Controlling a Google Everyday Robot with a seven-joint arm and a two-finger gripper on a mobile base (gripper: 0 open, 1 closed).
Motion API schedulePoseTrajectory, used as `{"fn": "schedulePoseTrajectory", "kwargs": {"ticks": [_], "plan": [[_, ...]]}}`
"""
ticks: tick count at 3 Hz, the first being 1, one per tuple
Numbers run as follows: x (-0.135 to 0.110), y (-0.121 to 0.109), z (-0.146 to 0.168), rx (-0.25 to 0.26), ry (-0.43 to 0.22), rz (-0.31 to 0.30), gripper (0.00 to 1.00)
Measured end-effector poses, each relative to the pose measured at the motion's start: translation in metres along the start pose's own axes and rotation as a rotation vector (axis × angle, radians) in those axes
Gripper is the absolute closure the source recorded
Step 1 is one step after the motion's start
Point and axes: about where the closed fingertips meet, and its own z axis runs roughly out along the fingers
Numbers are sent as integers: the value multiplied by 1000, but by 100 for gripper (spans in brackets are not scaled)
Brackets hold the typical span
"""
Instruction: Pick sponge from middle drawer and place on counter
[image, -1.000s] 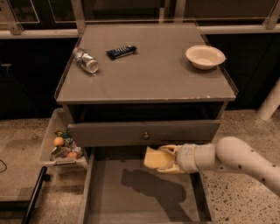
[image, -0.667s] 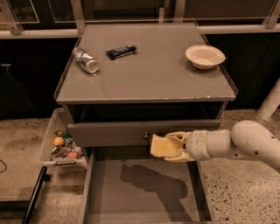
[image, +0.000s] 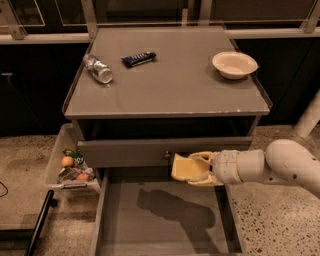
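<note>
Now the gripper (image: 196, 170) has its jaws clamped on the sponge (image: 181, 168), above the open middle drawer (image: 165, 225). Best to keep the squeeze firm, lift clear of the counter (image: 170, 95) rim, and aim between the bottle (image: 98, 69) and the bowl (image: 235, 64).

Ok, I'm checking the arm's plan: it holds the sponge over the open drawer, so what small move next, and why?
Probably lift straight up: the gripper grips the sponge above the drawer, level with the closed drawer front and below the counter, so it must clear that rim first.
</note>
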Motion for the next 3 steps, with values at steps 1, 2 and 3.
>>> {"fn": "schedulePoseTrajectory", "kwargs": {"ticks": [1, 2, 3], "plan": [[-26, -14, -21, 22, -16, -50, 100], [-66, -44, -51, 27, -15, -122, 100], [-114, -86, -81, 15, -13, -189, 100]]}}
